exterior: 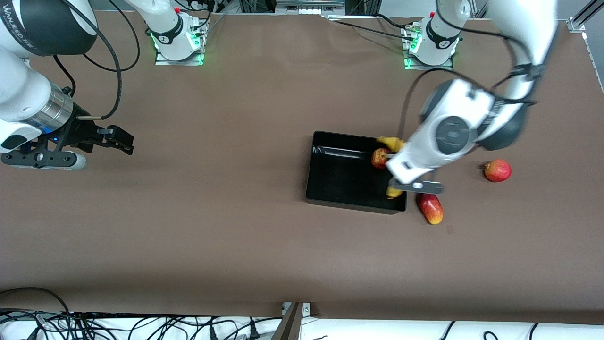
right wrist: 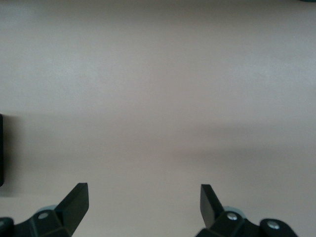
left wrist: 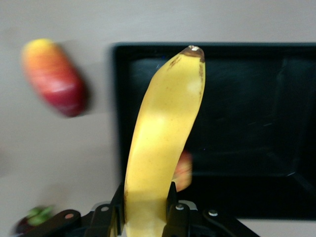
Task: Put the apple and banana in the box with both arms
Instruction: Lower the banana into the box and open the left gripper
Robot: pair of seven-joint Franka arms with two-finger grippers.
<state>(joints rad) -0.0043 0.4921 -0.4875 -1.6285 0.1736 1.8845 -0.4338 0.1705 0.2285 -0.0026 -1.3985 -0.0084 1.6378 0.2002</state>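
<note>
One curved yellow banana (left wrist: pixel 163 148) clamped in left gripper (left wrist: pixel 145 210) over black plastic box (exterior: pixel 330 189); right gripper (right wrist: pixel 143 202) waits, jaws wide, empty. Risk: early release drops banana across rim.

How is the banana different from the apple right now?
The banana is long, curved and yellow; the apple is small, round and red. The banana is clamped in the left gripper over the box; the apple already lies inside it. Both are fruit.
</note>
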